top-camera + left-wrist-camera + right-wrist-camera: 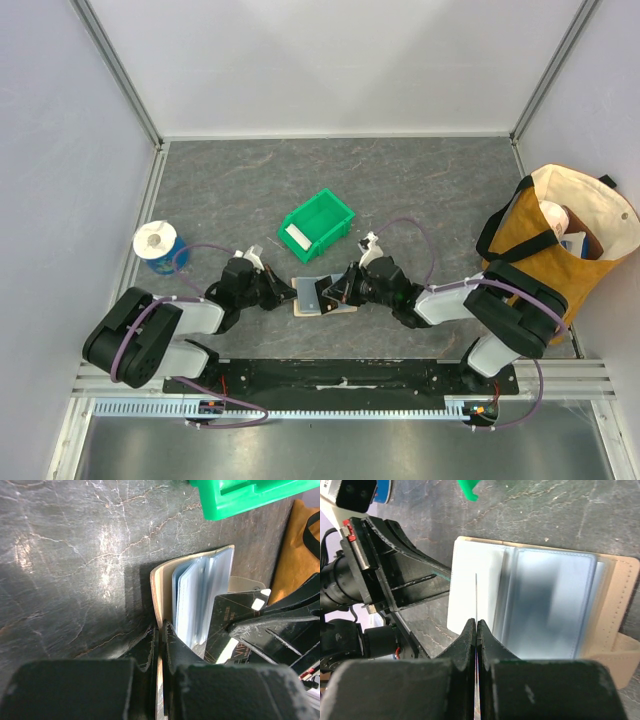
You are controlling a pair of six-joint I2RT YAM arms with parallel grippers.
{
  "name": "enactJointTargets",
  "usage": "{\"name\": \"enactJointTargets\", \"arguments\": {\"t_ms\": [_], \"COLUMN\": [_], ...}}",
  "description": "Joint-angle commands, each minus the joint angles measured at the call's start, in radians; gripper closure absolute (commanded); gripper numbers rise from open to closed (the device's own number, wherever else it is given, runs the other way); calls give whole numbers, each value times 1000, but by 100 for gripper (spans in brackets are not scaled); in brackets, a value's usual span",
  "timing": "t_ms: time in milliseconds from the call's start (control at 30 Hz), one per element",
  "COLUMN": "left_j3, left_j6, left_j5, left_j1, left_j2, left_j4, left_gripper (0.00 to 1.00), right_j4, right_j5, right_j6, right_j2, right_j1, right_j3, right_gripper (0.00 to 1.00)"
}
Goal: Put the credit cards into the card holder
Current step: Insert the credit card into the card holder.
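On table (250,200): pins card holder (315,298) in closed left gripper (290,295), pinches dark credit card (225,630) in closed right gripper (335,292). Insertion step, seemingly; next calls for aligning with sleeve (550,600).

Seen from high above the near edge, looking down over the whole grey surface (240,190). Seen also from each wrist, close and low, facing inward from opposite sides onto the open card holder (322,299), common to all three views.
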Motion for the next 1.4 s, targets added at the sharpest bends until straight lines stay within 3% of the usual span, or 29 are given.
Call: {"name": "enactJointTargets", "arguments": {"t_ms": [0, 433, 767, 1367], "left_j3": [-31, -28, -29, -32], "left_j6": [53, 54, 46, 43], "left_j5": [-103, -120, -101, -92], "left_j1": [-4, -4, -4, -4], "left_j2": [39, 45, 84, 82], "left_j4": [-212, -226, -181, -175], "left_gripper": [98, 98, 98, 98], "right_j4": [5, 148, 387, 424], "right_j5": [36, -27, -115, -115], "right_j6": [-10, 24, 110, 101], "right_j2": [12, 94, 227, 238], "right_j1": [-8, -69, -72, -81], "right_j3": [0, -24, -60, -52], "right_gripper": [100, 100, 100, 100]}}
